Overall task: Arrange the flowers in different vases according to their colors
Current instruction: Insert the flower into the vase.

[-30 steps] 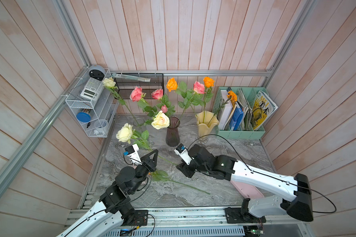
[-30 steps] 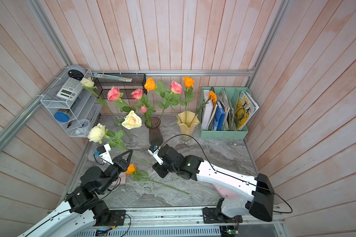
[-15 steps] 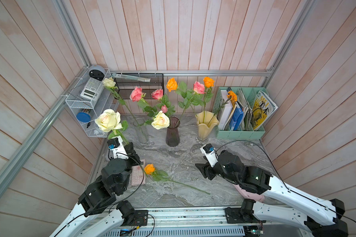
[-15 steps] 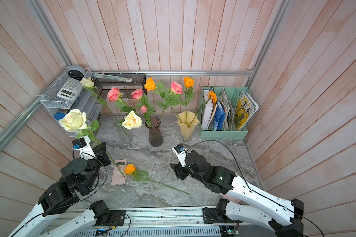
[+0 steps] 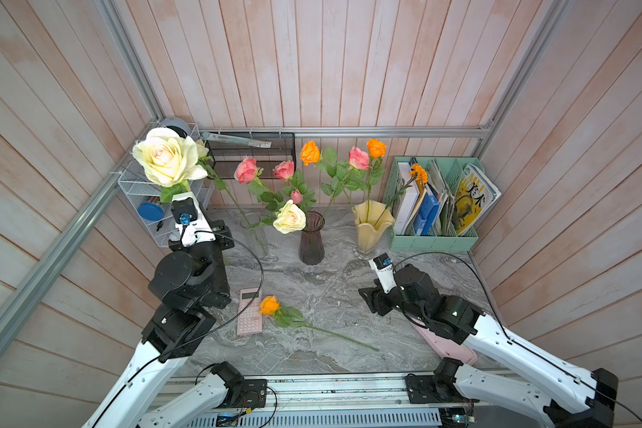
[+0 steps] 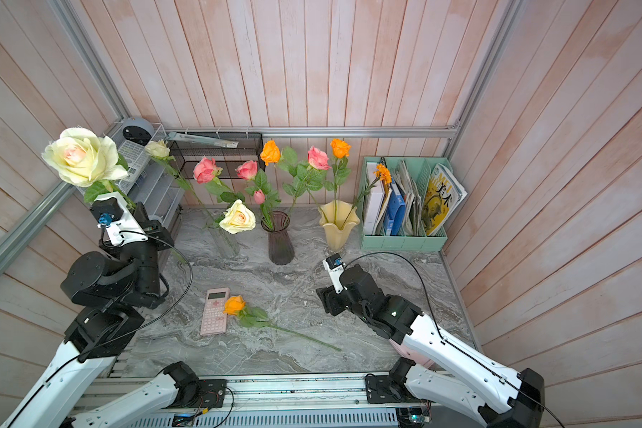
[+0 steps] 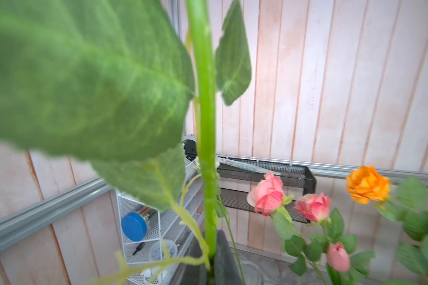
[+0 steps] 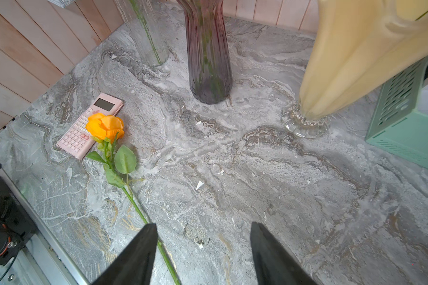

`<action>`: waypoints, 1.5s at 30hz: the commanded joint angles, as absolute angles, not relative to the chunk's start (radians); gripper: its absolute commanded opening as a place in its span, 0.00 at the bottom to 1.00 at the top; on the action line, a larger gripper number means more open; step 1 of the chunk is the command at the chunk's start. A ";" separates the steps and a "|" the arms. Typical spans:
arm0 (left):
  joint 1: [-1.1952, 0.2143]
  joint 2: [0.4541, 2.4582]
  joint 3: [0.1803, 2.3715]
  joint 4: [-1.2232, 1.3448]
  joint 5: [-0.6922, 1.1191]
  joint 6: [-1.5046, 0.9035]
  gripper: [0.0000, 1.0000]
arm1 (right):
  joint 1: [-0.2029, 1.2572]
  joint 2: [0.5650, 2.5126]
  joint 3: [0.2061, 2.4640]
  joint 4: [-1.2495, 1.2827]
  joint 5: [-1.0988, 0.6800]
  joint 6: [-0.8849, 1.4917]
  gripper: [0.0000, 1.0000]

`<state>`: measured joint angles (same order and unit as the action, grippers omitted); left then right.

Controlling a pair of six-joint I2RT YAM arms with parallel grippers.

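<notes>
My left gripper (image 7: 211, 246) is shut on the green stem (image 7: 208, 123) of a large cream-white rose (image 5: 165, 157), held upright high at the left, near the clear glass vase (image 5: 254, 233). That vase holds another cream rose (image 5: 289, 221). Pink and orange roses stand in the dark purple vase (image 5: 311, 239) and the pale yellow vase (image 5: 371, 226). One orange rose (image 5: 268, 305) lies on the table, its head against a pink calculator (image 5: 250, 311). My right gripper (image 8: 203, 229) is open and empty, well above the table right of that rose's stem (image 8: 136, 204).
A mint-green file holder (image 5: 434, 241) with books stands back right. A white wire rack (image 5: 141, 192) and a black mesh shelf (image 5: 253, 159) line the back left. A flat pink item (image 5: 449, 348) lies under my right arm.
My left arm has lifted the cream rose up and to the left. My right gripper has pulled back to the right and opened wider. The orange rose on the table is now uncovered.
</notes>
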<state>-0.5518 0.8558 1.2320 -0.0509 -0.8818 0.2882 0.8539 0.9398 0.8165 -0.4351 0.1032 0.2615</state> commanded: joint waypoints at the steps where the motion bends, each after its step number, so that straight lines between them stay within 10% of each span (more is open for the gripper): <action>1: -0.394 0.908 1.267 0.066 -0.694 0.260 0.00 | 0.825 0.962 0.795 -0.394 0.057 0.272 0.66; 10: -0.061 1.107 1.314 0.157 -0.356 -0.040 0.00 | 0.750 1.022 0.797 -0.365 0.010 0.267 0.66; 45: -0.044 1.439 1.096 0.534 -0.220 -0.121 0.00 | 0.663 1.166 0.781 -0.255 -0.089 0.257 0.65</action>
<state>-0.0460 1.4315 1.1088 0.4648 -0.2485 -0.1246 0.6685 1.1564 0.7952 -0.2832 -0.0677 0.2584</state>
